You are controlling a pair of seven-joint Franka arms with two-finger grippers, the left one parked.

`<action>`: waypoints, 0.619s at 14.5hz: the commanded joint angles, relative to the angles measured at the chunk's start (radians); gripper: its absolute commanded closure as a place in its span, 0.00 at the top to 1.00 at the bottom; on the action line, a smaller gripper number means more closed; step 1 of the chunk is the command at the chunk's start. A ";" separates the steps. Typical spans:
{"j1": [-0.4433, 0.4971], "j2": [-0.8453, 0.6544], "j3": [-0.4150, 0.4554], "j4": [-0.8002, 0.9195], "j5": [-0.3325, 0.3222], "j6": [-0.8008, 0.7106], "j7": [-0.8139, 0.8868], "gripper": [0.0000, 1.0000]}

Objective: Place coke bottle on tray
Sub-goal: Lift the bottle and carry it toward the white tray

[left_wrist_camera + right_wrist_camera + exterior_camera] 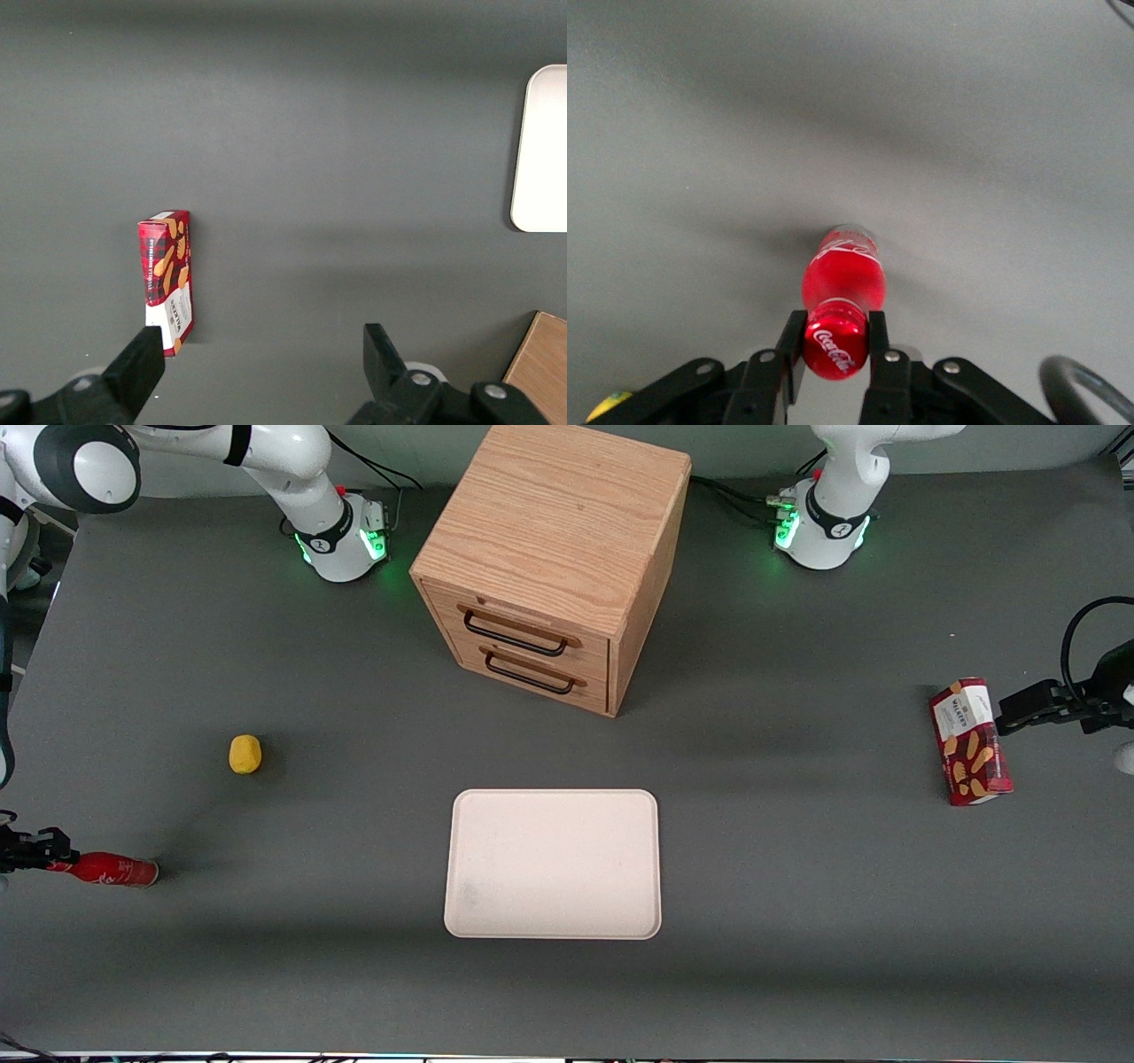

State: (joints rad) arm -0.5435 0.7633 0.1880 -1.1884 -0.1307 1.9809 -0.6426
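The coke bottle (pixel 111 869) is a small glossy red bottle at the working arm's end of the table, nearer the front camera than the yellow object. The right arm's gripper (pixel 44 857) is shut on its cap. In the right wrist view the gripper (pixel 835 335) has one black finger (pixel 791 343) pressed on each side of the cap, and the bottle body (pixel 843 279) stands straight below on the grey table. The cream-white tray (pixel 554 864) lies flat and bare in the middle of the table, well apart from the bottle. Its corner also shows in the left wrist view (pixel 542 150).
A wooden two-drawer cabinet (pixel 549 558) stands farther from the front camera than the tray. A small yellow object (pixel 245 754) lies between bottle and cabinet and shows in the right wrist view (pixel 607 405). A red snack box (pixel 970 741) lies toward the parked arm's end.
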 commanded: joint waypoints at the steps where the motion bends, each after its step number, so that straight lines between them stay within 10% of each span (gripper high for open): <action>1: -0.003 -0.041 0.005 0.004 -0.024 -0.010 -0.035 0.00; 9: 0.005 -0.226 0.002 0.050 -0.027 -0.281 -0.040 0.00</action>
State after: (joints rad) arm -0.5407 0.6165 0.1918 -1.1271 -0.1363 1.7600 -0.6600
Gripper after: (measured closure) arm 0.687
